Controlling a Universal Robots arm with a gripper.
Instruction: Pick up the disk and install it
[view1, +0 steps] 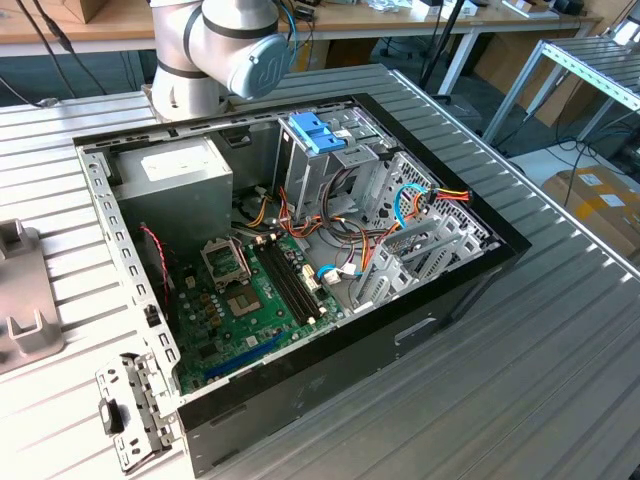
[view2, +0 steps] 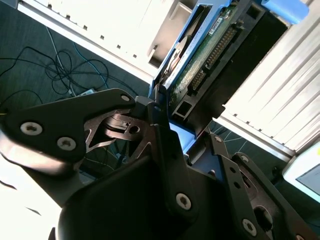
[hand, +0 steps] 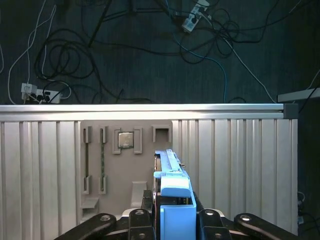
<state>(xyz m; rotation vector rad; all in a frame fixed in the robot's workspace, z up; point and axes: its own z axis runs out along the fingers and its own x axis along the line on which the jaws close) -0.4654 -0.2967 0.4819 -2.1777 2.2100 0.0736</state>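
Observation:
The disk (hand: 169, 162) is a thin silver-grey drive in a bright blue carrier. It stands on edge between the fingers of my gripper (hand: 172, 202), which is shut on its blue end. In the second wrist view the disk (view2: 202, 52) shows its green circuit board and connector, and the gripper (view2: 184, 136) clamps it from both sides. The disk is over the grey fixture plate (hand: 145, 175) on the ribbed table; it does not touch the plate. In the exterior view the arm's base joint (view1: 215, 50) stands behind the open computer case (view1: 400, 335).
Inside the case are a metal drive cage (view1: 335, 170) with a blue latch piece (view1: 315, 130), a grey power supply (view1: 175, 175), the motherboard (view1: 250, 290) and loose cables. The fixture plate holds a processor chip (hand: 125, 140). Cables lie on the floor beyond the table edge (hand: 150, 111).

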